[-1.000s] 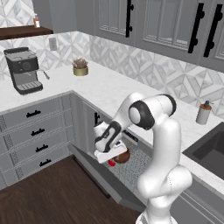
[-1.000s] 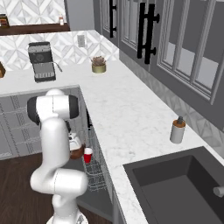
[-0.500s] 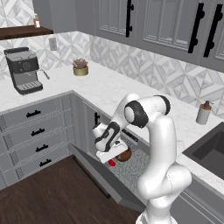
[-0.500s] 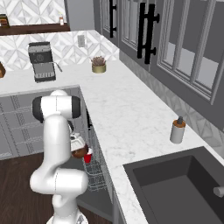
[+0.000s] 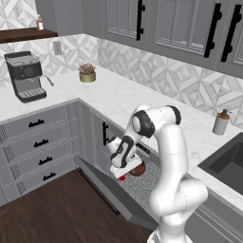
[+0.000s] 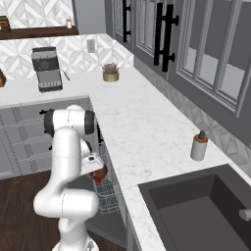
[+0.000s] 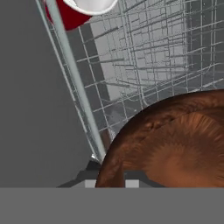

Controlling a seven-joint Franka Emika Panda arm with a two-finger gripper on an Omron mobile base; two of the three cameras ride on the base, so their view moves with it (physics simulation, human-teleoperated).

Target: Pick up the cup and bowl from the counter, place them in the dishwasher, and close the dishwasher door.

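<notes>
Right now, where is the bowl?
The bowl sits at the gripper, low over the dishwasher's wire rack above the open door; in the hand view it is beside the red cup.

Colour rundown: small shallow dark brown wooden-looking bowl [image 7: 175, 140] with streaky reddish grain, little red tapered party cup [image 7: 74, 13] that's whitish inside, grey wire-mesh dishwasher rack [image 7: 148, 57]. Long white marble-look surface [image 5: 142, 102] with faint grey veins, grey drawer cabinets [image 5: 35, 142] with black handles, dark brown wood-plank floor [image 5: 61, 213].
</notes>
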